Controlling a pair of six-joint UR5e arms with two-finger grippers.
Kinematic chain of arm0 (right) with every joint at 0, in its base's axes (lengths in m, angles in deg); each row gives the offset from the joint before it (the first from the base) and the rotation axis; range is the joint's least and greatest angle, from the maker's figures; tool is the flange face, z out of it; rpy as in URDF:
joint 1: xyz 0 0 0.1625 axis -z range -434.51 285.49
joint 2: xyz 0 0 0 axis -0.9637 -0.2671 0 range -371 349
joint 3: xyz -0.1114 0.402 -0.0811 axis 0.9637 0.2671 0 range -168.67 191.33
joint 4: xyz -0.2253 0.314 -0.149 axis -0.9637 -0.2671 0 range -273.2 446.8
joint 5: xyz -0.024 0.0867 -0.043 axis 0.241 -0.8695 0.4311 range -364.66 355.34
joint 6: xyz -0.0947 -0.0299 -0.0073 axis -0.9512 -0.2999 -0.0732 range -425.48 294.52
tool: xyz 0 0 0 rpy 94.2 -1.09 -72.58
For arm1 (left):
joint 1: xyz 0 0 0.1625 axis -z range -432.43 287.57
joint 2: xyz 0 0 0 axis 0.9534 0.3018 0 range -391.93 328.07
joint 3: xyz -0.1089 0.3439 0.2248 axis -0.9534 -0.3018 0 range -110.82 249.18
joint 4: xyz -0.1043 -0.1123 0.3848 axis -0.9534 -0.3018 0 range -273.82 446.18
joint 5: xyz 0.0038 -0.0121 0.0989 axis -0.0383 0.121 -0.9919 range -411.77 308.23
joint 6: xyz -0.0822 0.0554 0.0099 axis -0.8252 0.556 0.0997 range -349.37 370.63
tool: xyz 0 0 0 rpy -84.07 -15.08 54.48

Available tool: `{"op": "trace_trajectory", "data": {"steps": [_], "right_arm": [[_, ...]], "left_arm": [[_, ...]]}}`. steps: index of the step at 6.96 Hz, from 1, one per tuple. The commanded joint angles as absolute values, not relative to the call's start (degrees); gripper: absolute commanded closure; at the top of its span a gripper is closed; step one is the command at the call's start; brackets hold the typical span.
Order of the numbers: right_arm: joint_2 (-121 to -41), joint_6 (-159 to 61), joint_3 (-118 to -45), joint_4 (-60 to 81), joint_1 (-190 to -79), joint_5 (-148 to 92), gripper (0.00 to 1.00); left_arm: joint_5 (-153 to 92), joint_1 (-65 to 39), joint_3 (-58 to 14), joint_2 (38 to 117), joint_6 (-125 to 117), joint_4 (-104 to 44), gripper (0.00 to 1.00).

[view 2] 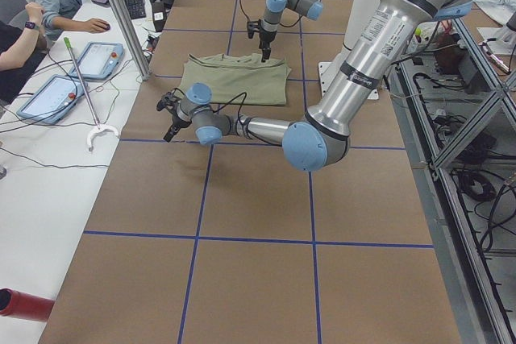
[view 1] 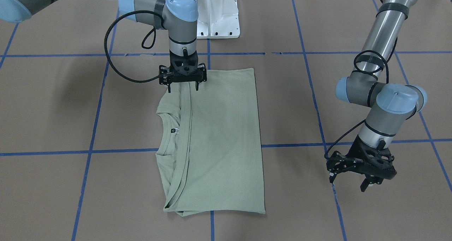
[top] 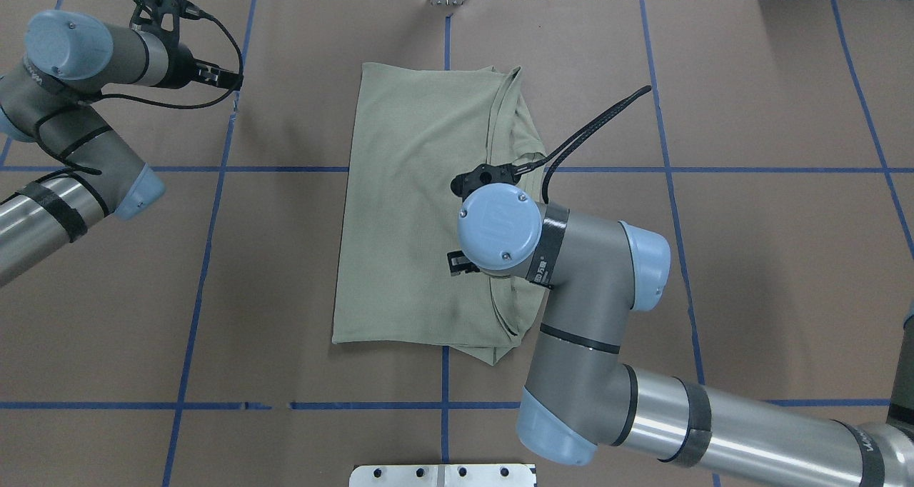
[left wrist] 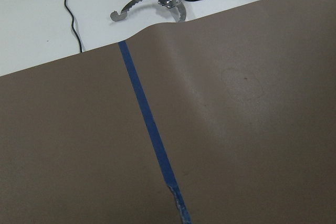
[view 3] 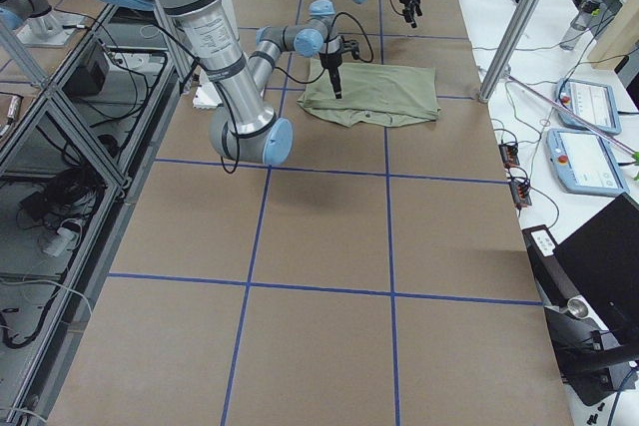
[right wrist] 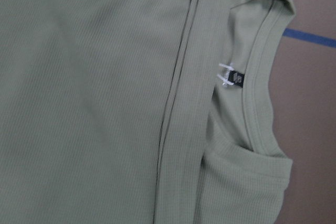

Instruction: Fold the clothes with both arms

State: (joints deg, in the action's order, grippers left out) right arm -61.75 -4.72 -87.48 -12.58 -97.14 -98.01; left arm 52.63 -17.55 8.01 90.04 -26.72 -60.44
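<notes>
In the exterior front-facing view, the shirt (view 1: 222,138) was seen lying flat at the middle of the tabletop (view 1: 53,103), already reduced to a long rectangle. No sleeve was to be seen hanging out. A straight edge of the upper layer was laid close beside the neckline (view 1: 166,135), which was left uncovered together with the small black neck label (right wrist: 234,77).

The right gripper (view 1: 183,88) was held over the corner of the shirt nearest the robot's base, its jaws spread apart and empty, their tips a little above the cloth. No fabric was seen pinched between them. The left gripper (view 1: 349,183) was held well apart from the shirt, above bare tabletop by a blue tape line (left wrist: 149,124), its jaws likewise spread and holding nothing.

The step in hand was judged to lie between folds: one fold was laid, and the next was not yet gripped. For a further fold, the left gripper would have to be brought to the shirt's far corner. Both corners would then have to be pinched through all layers and carried over evenly, so that the stacked layers were not dragged askew.
</notes>
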Motion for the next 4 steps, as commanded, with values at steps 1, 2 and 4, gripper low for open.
{"op": "trace_trajectory", "data": {"steps": [1, 2, 4], "right_arm": [[-62.2, -6.2, -87.5, -14.4, -92.9, -97.2, 0.0], [-62.2, -6.2, -87.4, -14.5, -92.0, -96.2, 0.01], [-62.4, -6.5, -87.2, -14.6, -91.3, -94.8, 0.58]], "left_arm": [[52.6, -17.7, 8.0, 89.9, -26.7, -60.5, 0.0], [52.6, -17.7, 8.1, 89.9, -26.7, -60.5, 0.0], [52.6, -17.8, 8.1, 89.8, -26.6, -60.5, 0.0]]}}
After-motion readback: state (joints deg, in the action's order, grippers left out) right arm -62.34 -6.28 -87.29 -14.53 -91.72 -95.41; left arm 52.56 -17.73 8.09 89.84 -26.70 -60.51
